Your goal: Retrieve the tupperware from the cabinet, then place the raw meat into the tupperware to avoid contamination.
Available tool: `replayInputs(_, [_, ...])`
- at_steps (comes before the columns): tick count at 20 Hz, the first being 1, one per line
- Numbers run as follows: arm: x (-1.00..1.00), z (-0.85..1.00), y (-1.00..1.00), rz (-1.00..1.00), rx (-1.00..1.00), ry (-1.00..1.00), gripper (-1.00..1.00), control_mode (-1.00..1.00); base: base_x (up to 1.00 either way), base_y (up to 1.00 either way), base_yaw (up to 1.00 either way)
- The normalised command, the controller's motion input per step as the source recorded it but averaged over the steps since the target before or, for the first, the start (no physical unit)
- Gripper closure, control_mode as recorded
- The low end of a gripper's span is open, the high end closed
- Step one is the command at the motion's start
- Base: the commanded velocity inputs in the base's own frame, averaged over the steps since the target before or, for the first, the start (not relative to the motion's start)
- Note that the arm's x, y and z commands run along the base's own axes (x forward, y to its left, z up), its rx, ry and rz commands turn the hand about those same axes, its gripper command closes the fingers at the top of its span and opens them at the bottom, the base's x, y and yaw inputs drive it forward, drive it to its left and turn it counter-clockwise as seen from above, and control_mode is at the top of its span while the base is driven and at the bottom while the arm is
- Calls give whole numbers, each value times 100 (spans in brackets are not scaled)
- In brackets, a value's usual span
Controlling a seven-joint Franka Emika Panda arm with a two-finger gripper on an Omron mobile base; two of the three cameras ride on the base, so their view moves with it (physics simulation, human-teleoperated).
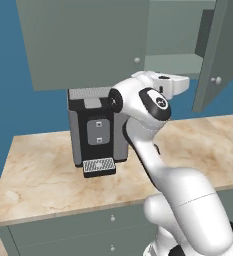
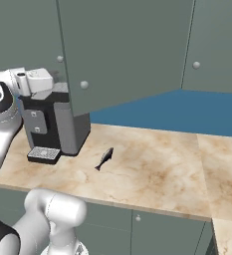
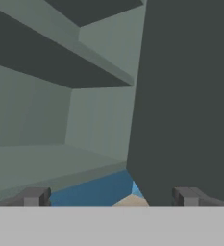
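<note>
The cabinet [image 1: 174, 35] on the wall stands with the right door swung open, its grey-green inside bare where I can see it. My gripper [image 1: 180, 82] hovers just in front of its lower opening, above the coffee machine. In the hand view the gripper [image 3: 111, 199] is open, fingertips [image 3: 34, 197] wide apart with nothing between them, looking at the cabinet floor [image 3: 36, 163] and inner shelf [image 3: 60, 67]. The raw meat [image 2: 104, 158], a small dark fish, lies on the counter right of the coffee machine. The tupperware is out of view.
A black and grey coffee machine [image 1: 95, 130] with a grated drip tray [image 1: 99, 167] stands on the marble counter [image 1: 43, 170] under the cabinet. The open right door [image 1: 218, 50] juts out beside the hand. Drawer fronts [image 1: 88, 225] run below the counter.
</note>
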Motion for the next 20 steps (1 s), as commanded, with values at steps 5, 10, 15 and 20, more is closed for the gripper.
replayInputs(5, [15,-9,-9,0,0,0,-100,-100,0,0,0])
replayInputs(10, [15,-8,-9,0,0,0,-100,-100,0,0,0])
replayInputs(15, [12,-4,-9,0,0,0,-100,-100,0,0,0])
replayInputs(20, [2,0,-12,-2,0,0,-100,-100,0,0,0])
